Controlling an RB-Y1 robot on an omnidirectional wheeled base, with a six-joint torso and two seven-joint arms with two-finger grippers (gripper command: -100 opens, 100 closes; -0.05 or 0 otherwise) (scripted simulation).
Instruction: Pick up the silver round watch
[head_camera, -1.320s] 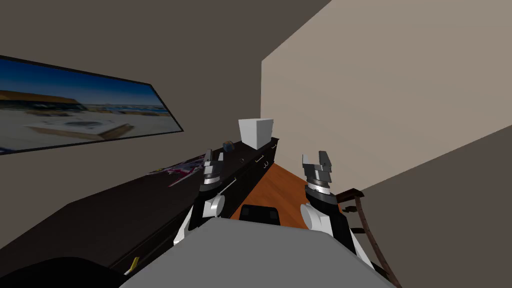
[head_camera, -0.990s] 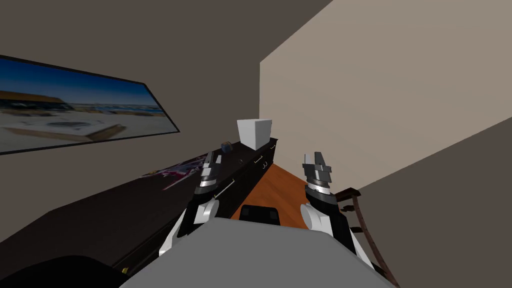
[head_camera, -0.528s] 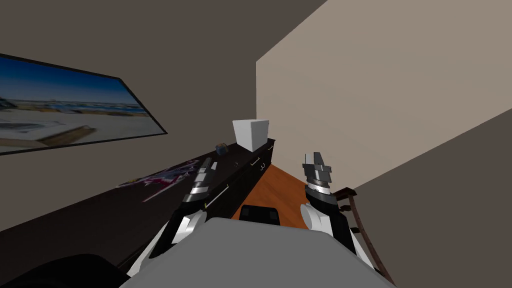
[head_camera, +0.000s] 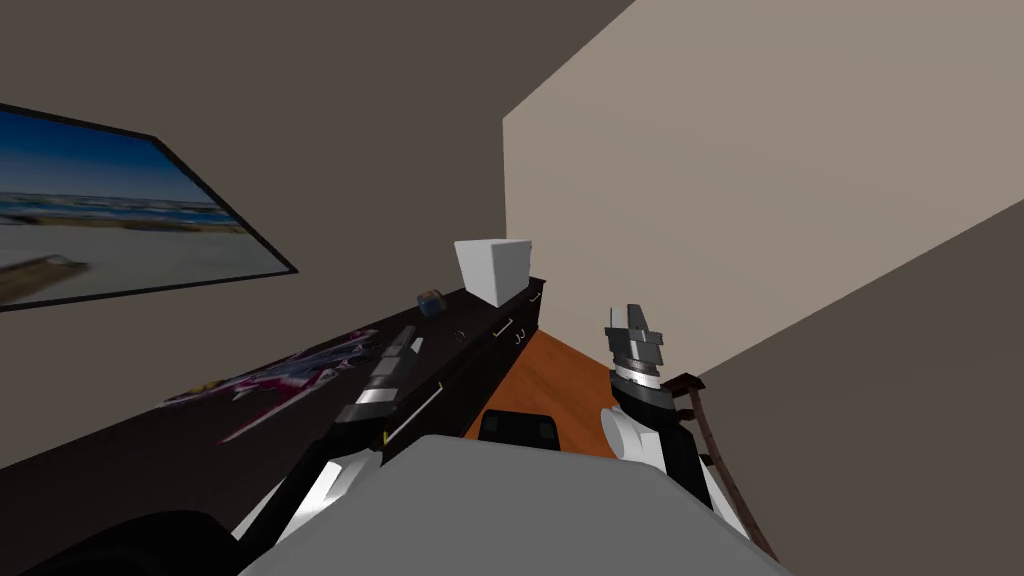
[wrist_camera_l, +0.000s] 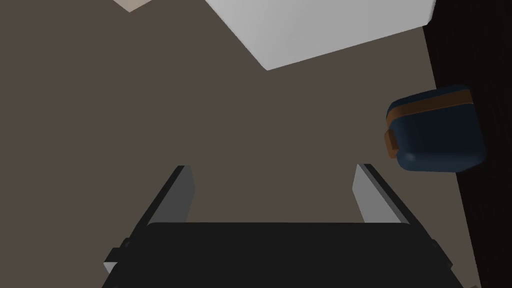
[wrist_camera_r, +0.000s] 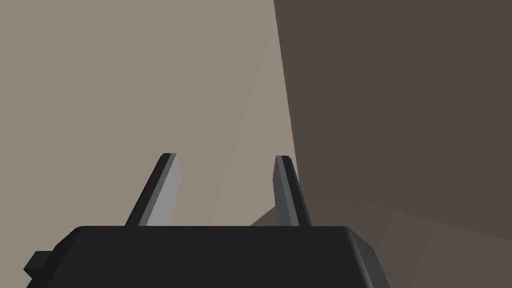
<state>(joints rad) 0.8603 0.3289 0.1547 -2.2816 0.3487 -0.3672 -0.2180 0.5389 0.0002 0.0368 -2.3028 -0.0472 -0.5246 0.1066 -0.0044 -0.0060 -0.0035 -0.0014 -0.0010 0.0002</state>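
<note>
Since 1.3 s ago your L arm has swung out left over the long dark cabinet top (head_camera: 150, 450). The left gripper (head_camera: 408, 340) is spread and empty. The silver round watch is prob the tiny speck (head_camera: 460, 333) at its 3 o'clock, but that can't be confirmed. The dark-blue rounded box w/ brown band (head_camera: 432, 301) sits at 1. Swing right and descend straight. The right gripper (head_camera: 632, 315) is parted and idle.

cabinet (head_camera: 200, 440): runs along the wall on our left, out to the far corner.
box (head_camera: 492, 270): on the cabinet's far end, at the corner.
small case (head_camera: 432, 303): on the top, just before the box, on the wall side.
patterned sheet (head_camera: 290, 375): flat on the top, nearer us than the case.
framed picture (head_camera: 110, 215): on the wall above the cabinet.
left gripper (head_camera: 410, 340): over the top near its front edge, between sheet and case. At our wrist the case lies off to one side of the fingers, the box beyond.
right gripper (head_camera: 632, 320): off the cabinet, over the floor (head_camera: 550, 390) to its right.
floor: strip between the cabinet front and the right-hand wall.
</note>
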